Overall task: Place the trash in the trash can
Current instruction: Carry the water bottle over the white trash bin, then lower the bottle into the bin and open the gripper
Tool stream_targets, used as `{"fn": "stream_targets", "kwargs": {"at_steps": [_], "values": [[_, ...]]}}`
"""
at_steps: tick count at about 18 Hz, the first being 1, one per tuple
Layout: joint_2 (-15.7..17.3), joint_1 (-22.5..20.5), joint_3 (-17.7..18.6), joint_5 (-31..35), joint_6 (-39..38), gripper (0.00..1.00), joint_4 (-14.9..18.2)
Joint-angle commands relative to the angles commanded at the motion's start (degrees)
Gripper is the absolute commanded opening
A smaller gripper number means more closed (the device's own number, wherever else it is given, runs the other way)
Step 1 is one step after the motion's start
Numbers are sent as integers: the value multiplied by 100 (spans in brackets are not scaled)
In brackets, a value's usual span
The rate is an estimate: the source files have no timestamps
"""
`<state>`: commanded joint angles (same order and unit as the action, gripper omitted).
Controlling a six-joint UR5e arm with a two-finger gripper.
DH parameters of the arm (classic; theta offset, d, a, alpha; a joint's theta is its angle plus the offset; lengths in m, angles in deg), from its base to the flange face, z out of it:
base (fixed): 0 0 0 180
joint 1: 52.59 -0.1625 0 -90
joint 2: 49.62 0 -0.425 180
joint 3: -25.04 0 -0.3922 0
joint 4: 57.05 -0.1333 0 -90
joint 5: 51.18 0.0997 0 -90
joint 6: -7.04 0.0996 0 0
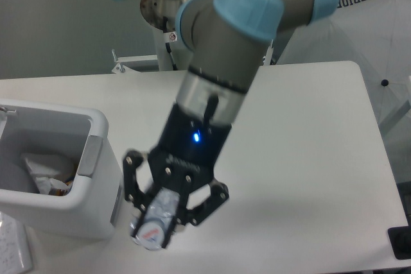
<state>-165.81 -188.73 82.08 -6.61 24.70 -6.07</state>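
One arm, one gripper (168, 213), one bottle (156, 221), one bin (96, 178), one table (308, 158).

The gripper hangs above the front of the table, just right of the bin, with its black fingers (133, 187) spread to either side of the bottle and closed against it. The bottle is grasped and held clear of the table top; its end with a round white face and a red mark points down and toward the camera. The rest of its body runs up between the fingers and is largely covered by them, so its full length and label cannot be read. A small blue light shows on the gripper body.

The bin stands at the left edge of the table, upright, open at the top, with a grey panel on its right wall. Its left side is cut off by the frame. Inside lies crumpled pale material (45, 171) with a small orange-brown patch; how many pieces it makes up cannot be made out, and a separate wrapper cannot be told apart from it.

The bottle is outside the bin, near its right front corner, not over the opening.

A white canopy (359, 36) printed "SUPERIOR" stands behind the table at upper right. A dark object (401, 243) is cut off at the lower right corner.
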Motion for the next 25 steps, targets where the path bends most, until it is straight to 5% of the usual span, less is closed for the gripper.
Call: {"fn": "stream_targets", "kwargs": {"at_steps": [5,8,14,25], "values": [[290,62,26,-825,-35,2,-62],[588,97,429,-1257,9,2,-79],[729,536,957,-1311,26,2,-510],[738,862,1730,-1302,571,6,-624]]}}
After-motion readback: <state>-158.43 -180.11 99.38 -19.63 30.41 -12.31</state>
